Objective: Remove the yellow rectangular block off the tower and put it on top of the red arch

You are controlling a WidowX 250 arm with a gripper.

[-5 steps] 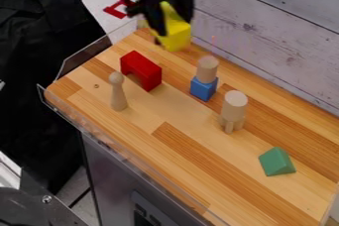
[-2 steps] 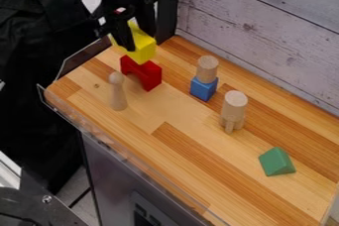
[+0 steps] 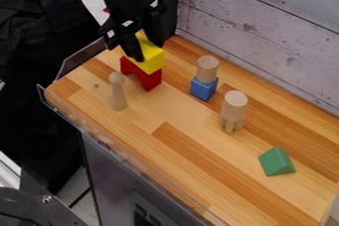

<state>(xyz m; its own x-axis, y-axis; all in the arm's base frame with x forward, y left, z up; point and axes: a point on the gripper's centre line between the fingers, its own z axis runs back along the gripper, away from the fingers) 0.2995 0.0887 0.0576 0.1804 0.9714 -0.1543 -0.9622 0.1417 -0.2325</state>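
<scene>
The black gripper (image 3: pixel 147 51) hangs over the back left of the wooden table, shut on the yellow rectangular block (image 3: pixel 151 59). That block is right over the red arch (image 3: pixel 142 75) and hides most of the arch's top; whether the two touch, I cannot tell. A blue cube (image 3: pixel 203 88) with a light wooden cylinder (image 3: pixel 207 68) on top forms a small tower to the right of the arch.
A wooden peg (image 3: pixel 117 92) stands close in front of the arch. Right of the tower is an upright wooden cylinder piece (image 3: pixel 234 108), and a green triangular block (image 3: pixel 276 161) lies at the lower right. A clear rim (image 3: pixel 84 57) borders the table's left side.
The gripper has carried the yellow block leftward and down from behind the arch, then slightly right and lower, to a spot over the arch. The other blocks have stayed put.
</scene>
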